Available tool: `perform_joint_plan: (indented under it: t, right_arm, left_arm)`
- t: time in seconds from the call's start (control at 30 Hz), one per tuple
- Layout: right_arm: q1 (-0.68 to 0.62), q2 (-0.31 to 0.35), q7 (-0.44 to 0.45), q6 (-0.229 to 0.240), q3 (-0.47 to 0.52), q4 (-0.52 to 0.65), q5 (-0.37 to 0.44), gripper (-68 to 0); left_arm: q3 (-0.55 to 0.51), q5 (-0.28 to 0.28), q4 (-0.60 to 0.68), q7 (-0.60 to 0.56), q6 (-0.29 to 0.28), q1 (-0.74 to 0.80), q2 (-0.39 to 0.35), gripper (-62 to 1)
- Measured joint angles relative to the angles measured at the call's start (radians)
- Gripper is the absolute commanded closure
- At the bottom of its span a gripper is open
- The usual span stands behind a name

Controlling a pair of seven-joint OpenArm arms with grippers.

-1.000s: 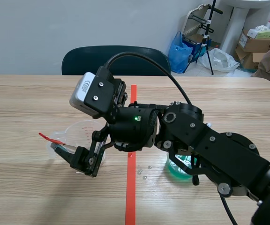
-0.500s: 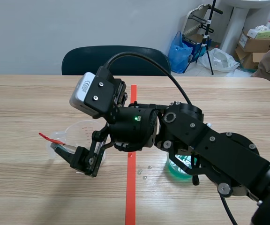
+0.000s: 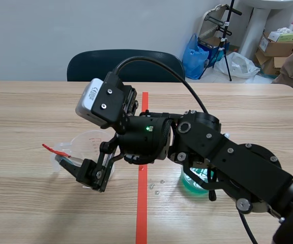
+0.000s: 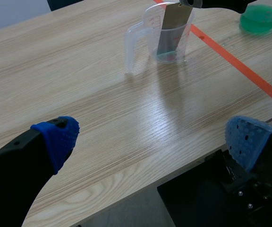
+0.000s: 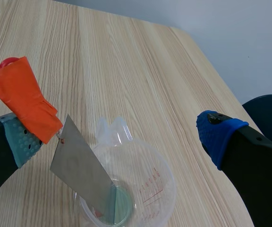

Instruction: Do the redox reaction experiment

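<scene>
A clear plastic measuring cup (image 5: 136, 189) stands on the table left of the red tape line, with a little green liquid at its bottom. A grey metal strip (image 5: 81, 172) leans inside it, its lower end in the liquid. The strip's top carries an orange-red tape tab (image 5: 25, 99) that lies against one pad of my right gripper (image 5: 119, 137). That gripper is open and straddles the cup from above (image 3: 80, 170). In the left wrist view the cup (image 4: 162, 33) and strip (image 4: 171, 28) stand well ahead of my open left gripper (image 4: 152, 142), which hovers over the table's near edge.
A glass dish of green liquid (image 3: 193, 184) sits right of the tape line, under the right arm, also seen as the dish (image 4: 261, 16). A few small clear bits (image 3: 156, 188) lie beside the line. A dark chair (image 3: 126, 63) stands behind the table.
</scene>
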Motion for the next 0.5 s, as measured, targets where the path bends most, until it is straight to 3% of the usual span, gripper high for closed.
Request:
perform_joint_plan:
  t: [0.3, 0.5]
  right_arm:
    - [-0.010, 0.000, 0.000, 0.000, 0.000, 0.000, 0.000, -67.9]
    - [-0.085, 0.011, 0.001, 0.000, 0.000, 0.023, 0.000, -67.9]
  left_arm:
    - [0.000, 0.000, 0.000, 0.000, 0.000, 0.000, 0.000, -62.3]
    - [0.000, 0.000, 0.000, 0.000, 0.000, 0.000, 0.000, -62.3]
